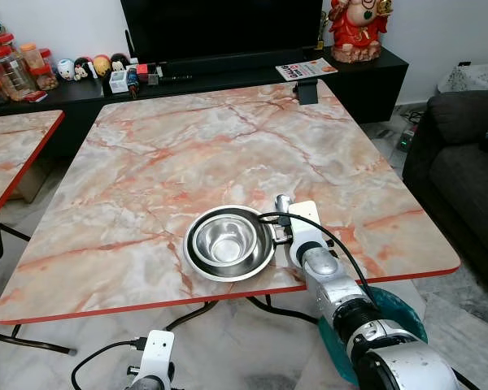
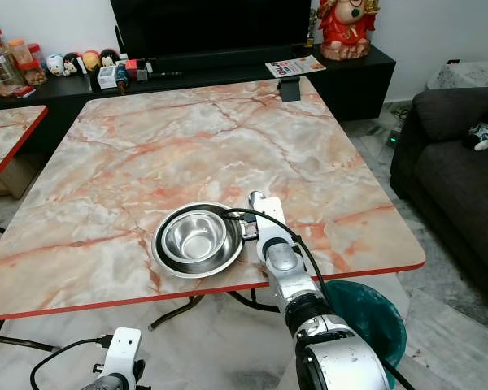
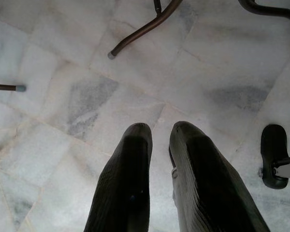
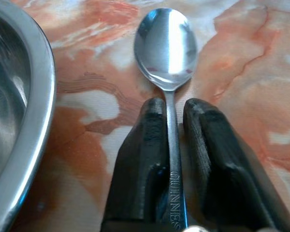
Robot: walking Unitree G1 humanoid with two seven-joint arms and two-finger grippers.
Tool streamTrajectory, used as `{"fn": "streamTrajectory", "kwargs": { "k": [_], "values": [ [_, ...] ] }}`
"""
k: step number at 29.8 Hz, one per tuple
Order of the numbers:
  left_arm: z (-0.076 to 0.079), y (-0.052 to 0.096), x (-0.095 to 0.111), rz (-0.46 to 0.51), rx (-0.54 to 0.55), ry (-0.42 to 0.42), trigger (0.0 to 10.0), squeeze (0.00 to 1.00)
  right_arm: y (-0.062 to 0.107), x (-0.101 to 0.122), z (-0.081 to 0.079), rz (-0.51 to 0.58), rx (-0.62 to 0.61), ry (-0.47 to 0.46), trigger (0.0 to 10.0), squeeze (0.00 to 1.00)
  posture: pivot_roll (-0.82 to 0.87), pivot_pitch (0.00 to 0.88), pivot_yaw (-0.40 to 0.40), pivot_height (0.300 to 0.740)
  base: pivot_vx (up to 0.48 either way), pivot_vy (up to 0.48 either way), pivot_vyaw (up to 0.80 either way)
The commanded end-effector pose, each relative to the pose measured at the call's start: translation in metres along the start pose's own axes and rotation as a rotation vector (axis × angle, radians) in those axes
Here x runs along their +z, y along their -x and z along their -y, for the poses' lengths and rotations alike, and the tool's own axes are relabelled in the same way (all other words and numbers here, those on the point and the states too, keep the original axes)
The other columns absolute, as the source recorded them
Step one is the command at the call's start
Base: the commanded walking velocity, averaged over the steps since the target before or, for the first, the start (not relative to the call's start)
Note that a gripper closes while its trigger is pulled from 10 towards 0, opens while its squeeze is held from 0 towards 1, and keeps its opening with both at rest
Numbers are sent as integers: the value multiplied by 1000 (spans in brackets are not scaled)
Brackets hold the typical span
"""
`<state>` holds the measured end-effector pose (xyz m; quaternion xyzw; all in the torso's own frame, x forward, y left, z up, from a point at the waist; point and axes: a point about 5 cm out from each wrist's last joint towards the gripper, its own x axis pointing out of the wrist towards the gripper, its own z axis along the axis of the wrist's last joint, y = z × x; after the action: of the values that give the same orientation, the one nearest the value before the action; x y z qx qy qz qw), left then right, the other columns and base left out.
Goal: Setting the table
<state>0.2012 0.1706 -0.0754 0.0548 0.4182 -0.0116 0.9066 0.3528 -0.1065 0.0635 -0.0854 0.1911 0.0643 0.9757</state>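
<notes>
Fig.: R gripper (image 4: 171,145) setting a polished steel spoon (image 4: 167,43) beside nested steel bowls on the pink-veined marble table (image 1: 187,146) w/ red edge.

Detail: R fingers stand slightly open around the spoon handle; its long axis runs 12–6 o'clock along the fingers, bowl-end toward 12, on the marble. The wide shallow steel bowl (image 1: 197,264) sits just beside, at approx. 9 o'clock, holding a smaller steel bowl (image 1: 224,240), itself empty. L gripper (image 3: 157,174) hangs idle over the floor, fingers slightly apart.
</notes>
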Motion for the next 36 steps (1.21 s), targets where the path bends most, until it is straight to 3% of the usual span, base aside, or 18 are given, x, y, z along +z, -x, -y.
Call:
{"fn": "streamTrajectory", "kwargs": {
  "k": [1, 10, 11, 15, 28, 36],
  "values": [
    [-3, 0, -2, -13, 5, 4, 10000, 0, 1, -6, -2, -25, 5, 1, 10000, 1000, -67, 2, 76, 740, 0, 0, 0],
    [-2, 0, -2, -11, 5, 6, 10000, 0, 1, -6, -1, -24, 0, 11, 10000, 1000, -66, 0, 74, 740, 0, 0, 0],
    [-3, 0, -2, -11, 6, 6, 10000, 0, 1, -5, -1, -16, -6, 17, 10000, 0, -65, 0, 75, 740, 0, 0, 0],
    [-3, 0, -1, -11, 7, 5, 10000, 0, 1, 5, 0, 51, -30, 55, 10000, 0, -65, 0, 75, 740, 0, 0, 0],
    [-4, 0, -1, -6, 8, 0, 10000, 0, 10, 49, -2, 408, -49, -87, 10000, 0, -66, 0, 80, 740, 0, 0, 0],
    [-3, 0, -1, -3, 4, 18, 10000, 0, 15, 53, -5, 486, -40, -91, 10000, 0, -66, 1, 78, 740, 0, 0, 0]
  ]
}}
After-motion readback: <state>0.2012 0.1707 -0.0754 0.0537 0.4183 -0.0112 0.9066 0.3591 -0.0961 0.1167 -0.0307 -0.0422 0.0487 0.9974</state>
